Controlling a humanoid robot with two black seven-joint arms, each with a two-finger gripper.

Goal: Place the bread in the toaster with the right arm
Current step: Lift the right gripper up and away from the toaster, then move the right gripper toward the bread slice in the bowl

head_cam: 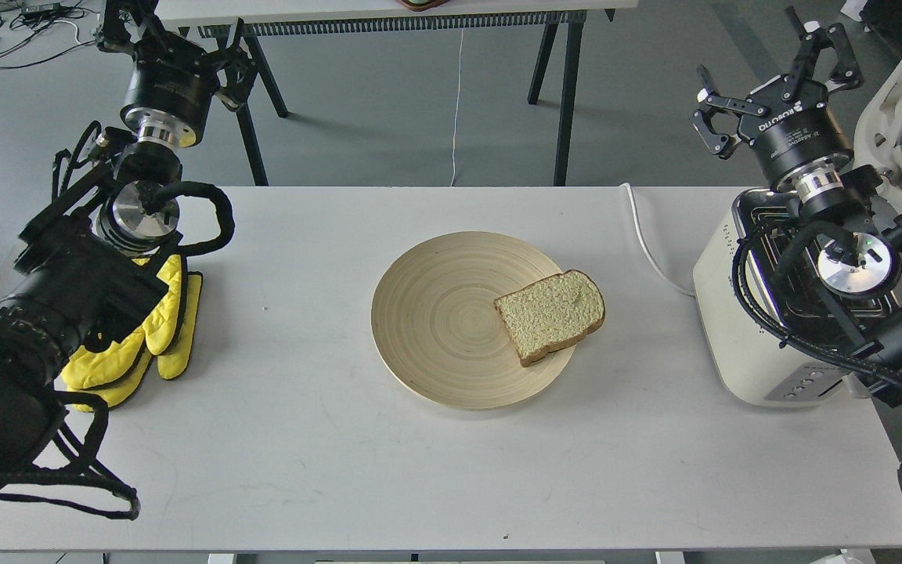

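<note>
Bread on plate, right gripper open-fingered, marked ROBOTIQ

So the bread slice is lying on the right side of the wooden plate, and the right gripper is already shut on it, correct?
Not quite. The head view shows the bread slice lying on the right side of the wooden plate, but the right gripper is open and empty, raised above the toaster, well away from the slice.

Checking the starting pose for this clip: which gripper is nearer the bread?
Right. The right gripper, open, hangs above the toaster, right of the bread on the plate. The left gripper is farther, at the far left.
</note>
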